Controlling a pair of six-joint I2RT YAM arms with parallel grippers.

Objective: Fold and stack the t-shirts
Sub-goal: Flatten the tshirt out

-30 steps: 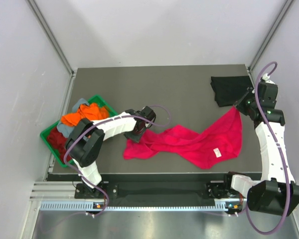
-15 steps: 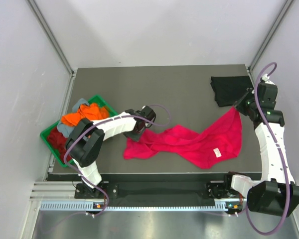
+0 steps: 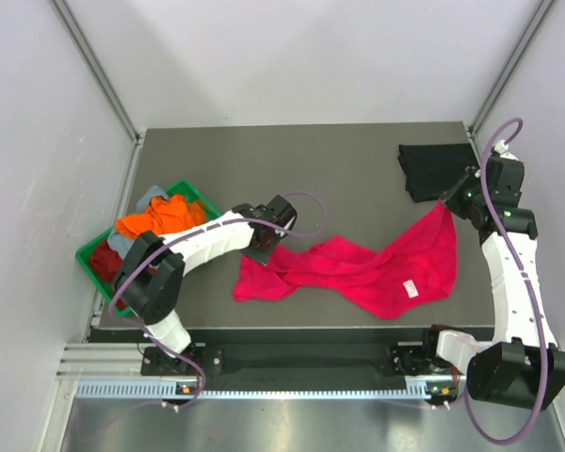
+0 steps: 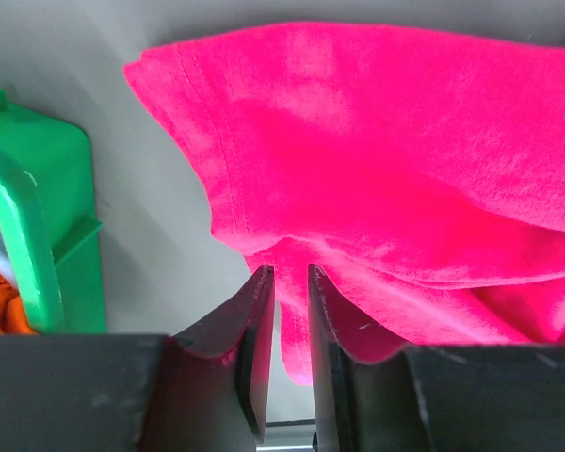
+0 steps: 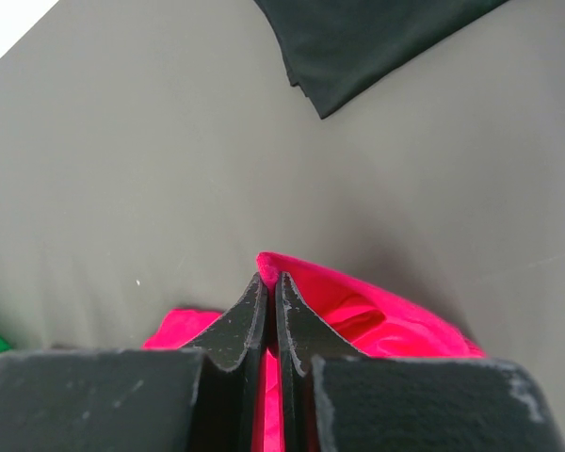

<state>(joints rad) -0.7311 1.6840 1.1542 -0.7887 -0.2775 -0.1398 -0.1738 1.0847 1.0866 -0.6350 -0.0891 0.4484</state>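
spreading the pink t-shirt [image 3: 377, 268], i'd say: right gripper [image 5: 266, 281] pinches its corner, left gripper [image 4: 290, 278] nearly closed over the hem, hold unclear, so secure that next.

Bare table [image 3: 292, 165] spans the far middle, between the green tray [image 3: 88, 254] at the left edge and the black t-shirt [image 3: 431, 169] in the far right corner. The pink t-shirt [image 3: 377, 268] blocks the near strip; its gap to the tray seems narrow.

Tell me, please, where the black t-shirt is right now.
Top view: the black t-shirt lies in the far right corner of the table, just beyond the right gripper.
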